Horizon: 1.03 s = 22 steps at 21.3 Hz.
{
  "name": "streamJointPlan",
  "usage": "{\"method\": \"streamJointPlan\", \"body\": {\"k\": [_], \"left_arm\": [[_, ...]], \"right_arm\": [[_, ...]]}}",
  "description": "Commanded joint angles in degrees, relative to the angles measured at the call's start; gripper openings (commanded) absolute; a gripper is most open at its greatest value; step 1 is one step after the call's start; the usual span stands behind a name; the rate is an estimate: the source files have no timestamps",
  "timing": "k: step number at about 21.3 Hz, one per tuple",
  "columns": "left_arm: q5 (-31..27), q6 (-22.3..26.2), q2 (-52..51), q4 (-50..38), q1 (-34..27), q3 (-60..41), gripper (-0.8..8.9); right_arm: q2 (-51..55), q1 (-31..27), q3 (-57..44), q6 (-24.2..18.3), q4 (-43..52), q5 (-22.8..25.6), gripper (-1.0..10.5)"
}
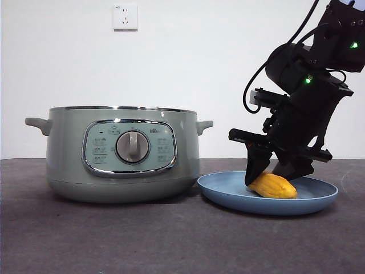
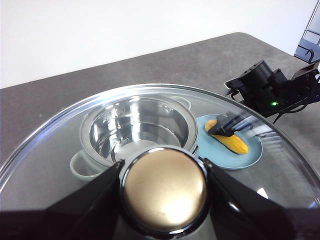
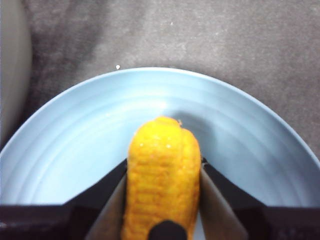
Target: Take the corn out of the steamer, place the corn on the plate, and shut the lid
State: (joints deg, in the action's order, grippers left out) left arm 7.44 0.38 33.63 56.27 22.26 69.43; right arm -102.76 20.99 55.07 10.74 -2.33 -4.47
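Note:
The corn point(image 1: 274, 186) lies low on the light-blue plate point(image 1: 228, 194), to the right of the steamer point(image 1: 125, 154). My right gripper point(image 1: 268, 178) is shut on the corn, one jaw on each side of it in the right wrist view point(image 3: 162, 170), over the plate point(image 3: 100, 130). My left gripper point(image 2: 164, 192) is shut on the knob of the glass lid point(image 2: 60, 150) and holds it high above the table. Through the lid I see the open steamer point(image 2: 140, 127) with its bare steel bowl, the plate point(image 2: 220, 155), the corn point(image 2: 230, 141) and the right gripper point(image 2: 222, 129).
The dark grey table runs back to a white wall with a socket point(image 1: 125, 17). The plate's rim almost touches the steamer's base. A metal frame point(image 2: 307, 45) stands off the table's far corner.

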Motion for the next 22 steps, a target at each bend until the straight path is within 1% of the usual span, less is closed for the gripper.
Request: {"method": "streamJointPlan", "body": {"k": [1, 4, 7, 9, 11, 14, 16, 22], "left_arm": [[0.20, -0.35, 0.92, -3.41, 0.13, 0.42, -0.12], [0.33, -0.35, 3.28, -6.47, 0.15, 0.42, -0.12], [0.59, -0.35, 6.43, -10.19, 0.15, 0.42, -0.12], [1.31, -0.17, 9.38, -13.03, 0.20, 0.42, -0.12], [3.39, -0.11, 13.55, -16.39, 0.26, 0.42, -0.12], [3.58, 1.16, 21.05, -22.97, 0.31, 0.42, -0.12], [3.61, 1.25, 25.35, -25.77, 0.31, 0.42, -0.12], [3.54, 2.89, 35.08, -34.27, 0.31, 0.42, -0.12]], "right_arm": [[0.33, 0.04, -0.52, 0.42, -1.55, -0.11, 6.2], [5.22, 0.04, -0.52, 0.26, -3.06, -0.09, 6.3], [13.40, 0.04, -0.52, 0.00, -6.62, -0.04, 6.3], [20.83, 0.04, -0.52, -0.28, -10.78, -0.07, 6.3], [28.94, 0.17, -0.52, -0.46, -14.84, -0.11, 6.3], [41.38, 0.15, -0.52, -0.63, -19.32, -0.11, 6.3], [47.65, 0.15, -0.52, -0.70, -21.49, -0.09, 6.3], [59.34, 0.15, -0.52, -0.66, -26.40, -0.11, 6.3]]}}
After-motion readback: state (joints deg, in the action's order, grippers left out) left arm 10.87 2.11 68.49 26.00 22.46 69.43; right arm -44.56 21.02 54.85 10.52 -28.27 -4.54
